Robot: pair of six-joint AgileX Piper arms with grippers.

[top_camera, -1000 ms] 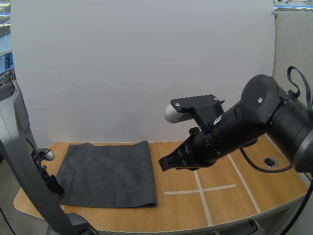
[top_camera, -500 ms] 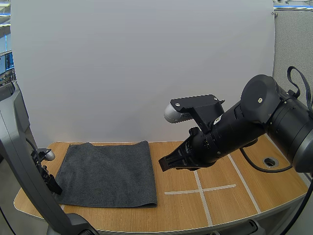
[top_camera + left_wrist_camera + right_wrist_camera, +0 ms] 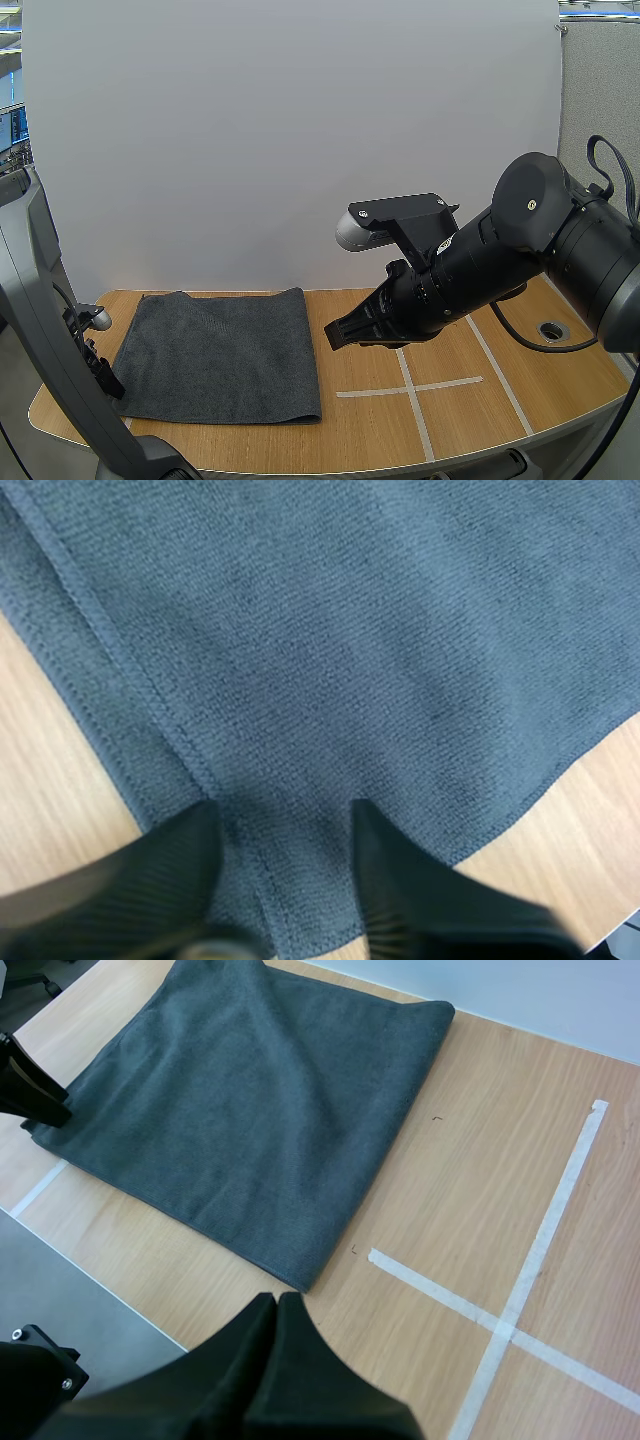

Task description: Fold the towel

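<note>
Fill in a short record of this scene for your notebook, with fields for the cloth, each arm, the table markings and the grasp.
Cloth: a dark grey towel lying flat on the left part of the wooden table; two hemmed layers show at one edge
Left arm: left gripper open, fingers apart over the towel's hemmed edge
Right arm: right gripper shut, held above the table right of the towel
Markings: white tape cross on bare wood right of the towel
Grasp: neither gripper pinches the towel
</note>
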